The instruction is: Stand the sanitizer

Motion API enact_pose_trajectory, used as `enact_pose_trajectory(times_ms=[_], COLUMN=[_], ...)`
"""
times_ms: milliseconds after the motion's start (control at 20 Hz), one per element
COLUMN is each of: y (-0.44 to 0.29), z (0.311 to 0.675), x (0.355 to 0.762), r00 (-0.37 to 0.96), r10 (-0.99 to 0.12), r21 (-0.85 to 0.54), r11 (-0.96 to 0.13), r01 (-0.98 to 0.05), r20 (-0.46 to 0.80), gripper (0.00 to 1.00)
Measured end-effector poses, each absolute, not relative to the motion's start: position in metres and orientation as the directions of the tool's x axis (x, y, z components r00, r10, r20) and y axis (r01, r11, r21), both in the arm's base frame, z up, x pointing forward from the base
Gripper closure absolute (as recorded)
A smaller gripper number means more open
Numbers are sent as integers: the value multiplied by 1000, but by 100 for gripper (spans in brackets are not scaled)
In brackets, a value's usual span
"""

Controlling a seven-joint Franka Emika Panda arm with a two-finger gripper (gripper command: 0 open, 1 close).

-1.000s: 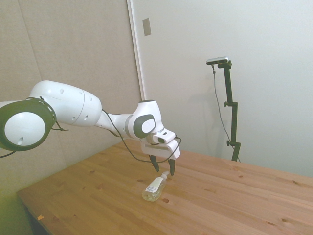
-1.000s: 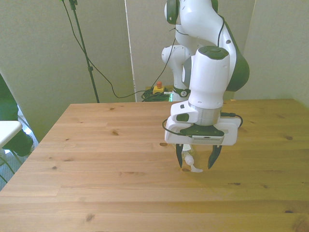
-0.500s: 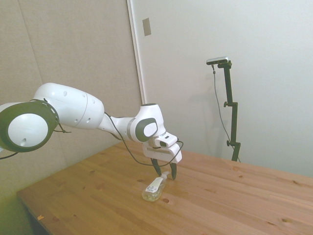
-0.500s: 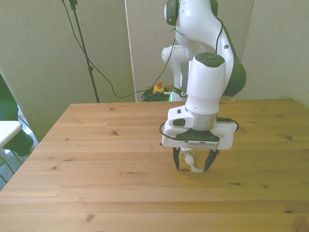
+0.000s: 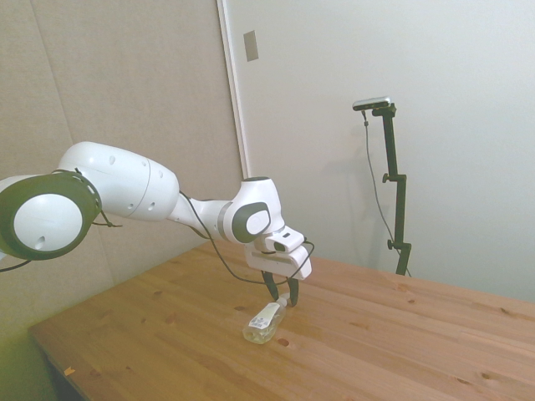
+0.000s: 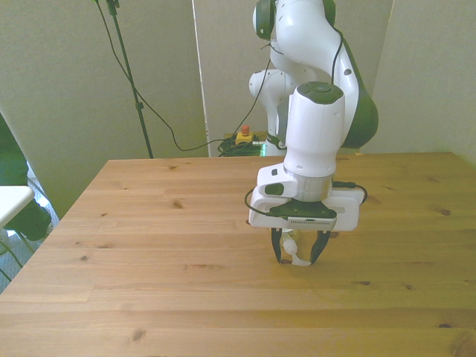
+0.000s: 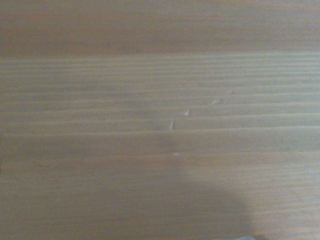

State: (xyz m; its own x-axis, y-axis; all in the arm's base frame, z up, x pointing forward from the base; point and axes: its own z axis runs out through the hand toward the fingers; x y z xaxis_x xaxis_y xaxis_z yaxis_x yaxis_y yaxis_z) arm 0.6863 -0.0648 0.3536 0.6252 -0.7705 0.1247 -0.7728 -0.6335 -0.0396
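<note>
Side view: the sanitizer (image 5: 266, 321) lies on its side on the wooden table (image 5: 401, 342), its clear body with pale yellowish liquid toward the near edge and its white pump nozzle aimed up at my pincer (image 5: 283, 295). My fingers stand apart, one on each side of the nozzle end, low over the boards.

Front view: my pincer (image 6: 298, 251) points straight down near the table's (image 6: 149, 223) middle, slightly toward the front view's right. The sanitizer's (image 6: 296, 251) white nozzle shows between my dark fingers (image 6: 277, 248); whether they touch it I cannot tell. Most of the bottle is hidden behind my hand.

Wrist view: blurred wood grain of the table (image 7: 150, 100), with a soft shadow across one part.
</note>
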Motion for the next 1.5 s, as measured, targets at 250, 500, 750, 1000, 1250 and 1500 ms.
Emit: enact_pose_trajectory(times_ms=[250,500,750,1000,1250,1500], y=[-68,-70,-72,-79,-72,-50], z=[353,353,354,377,421,442], x=[686,686,686,681,674,662], r00=[622,620,615,585,496,378], r10=[-773,-775,-779,-798,-843,-866], r21=[-39,-39,-44,-68,-105,-136], r11=[-630,-628,-623,-598,-524,-439], r01=[-775,-777,-781,-799,-845,-888], r20=[125,125,124,144,206,327], gripper=[100,100,100,100,100,100])
